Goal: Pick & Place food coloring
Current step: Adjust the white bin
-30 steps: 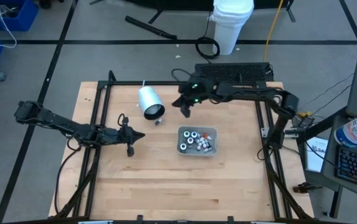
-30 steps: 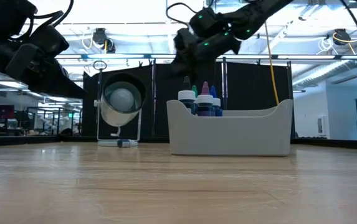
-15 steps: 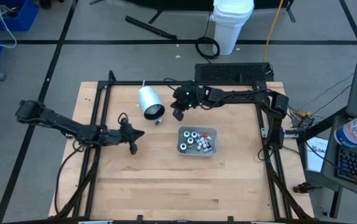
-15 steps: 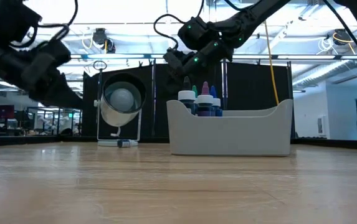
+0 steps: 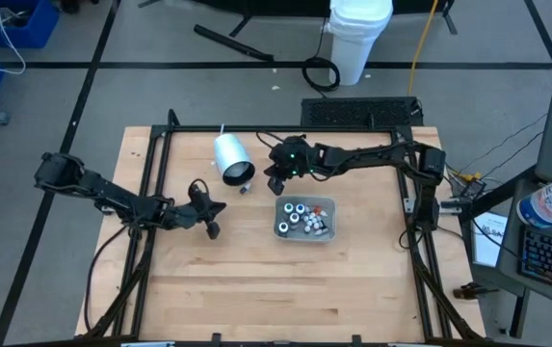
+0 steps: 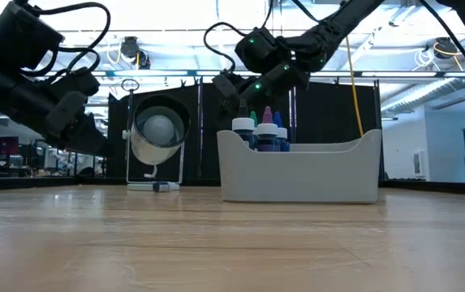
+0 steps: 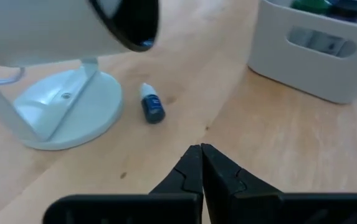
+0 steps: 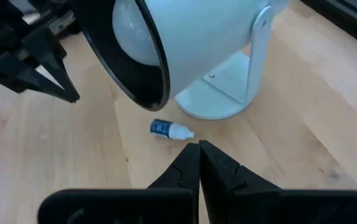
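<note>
Right end effector point(image 5: 274, 183): fingers together, empty, above the table point(image 5: 256, 289) between the lamp and the tray.
Left end effector point(image 5: 211, 229): fingers together, empty, over the table left of the tray.
Loose bottle point(image 8: 171, 129): blue body, white cap, lying on its side on the table just beside the lamp's round base.
Tray point(image 5: 326, 203): grey, rectangular, holding the other food coloring bottles point(image 5: 301, 218), the larger ones upright, some small ones on their sides, white caps showing.
White lamp point(image 5: 230, 158): cylinder on a stand, opening tilted toward the tray.
Low view only: coloured bottle tips point(image 6: 265, 122) above the tray wall.
Wrist views only: the loose bottle's label side.
</note>
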Robot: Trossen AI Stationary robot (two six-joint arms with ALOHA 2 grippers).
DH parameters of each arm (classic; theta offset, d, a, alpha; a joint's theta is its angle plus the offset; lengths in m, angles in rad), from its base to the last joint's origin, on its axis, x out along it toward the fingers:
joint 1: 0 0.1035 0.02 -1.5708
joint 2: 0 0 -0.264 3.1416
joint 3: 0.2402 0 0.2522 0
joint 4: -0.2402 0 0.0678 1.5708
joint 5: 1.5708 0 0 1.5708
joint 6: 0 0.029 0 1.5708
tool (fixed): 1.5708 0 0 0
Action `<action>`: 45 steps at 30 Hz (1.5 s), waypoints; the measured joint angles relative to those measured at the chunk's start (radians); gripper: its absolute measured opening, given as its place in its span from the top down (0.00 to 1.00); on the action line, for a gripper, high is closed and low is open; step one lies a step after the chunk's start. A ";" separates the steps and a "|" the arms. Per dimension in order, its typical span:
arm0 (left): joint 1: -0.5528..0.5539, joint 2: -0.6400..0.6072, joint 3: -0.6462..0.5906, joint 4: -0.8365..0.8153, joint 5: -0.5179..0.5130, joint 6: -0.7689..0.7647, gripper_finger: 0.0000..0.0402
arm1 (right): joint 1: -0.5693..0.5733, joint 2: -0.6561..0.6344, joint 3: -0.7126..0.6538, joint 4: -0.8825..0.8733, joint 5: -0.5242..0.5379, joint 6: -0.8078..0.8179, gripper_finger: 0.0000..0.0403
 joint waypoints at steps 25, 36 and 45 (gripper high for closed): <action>0.000 0.000 0.000 0.002 -0.033 -0.032 0.93 | 0.145 0.068 -0.049 0.170 -0.048 -0.041 1.00; 0.000 0.000 0.000 0.001 -0.033 -0.019 0.99 | 0.262 0.064 -0.011 0.170 -0.025 -0.131 1.00; 0.000 0.000 0.000 0.002 -0.033 0.010 0.90 | 0.287 0.073 0.015 0.171 0.065 -0.122 1.00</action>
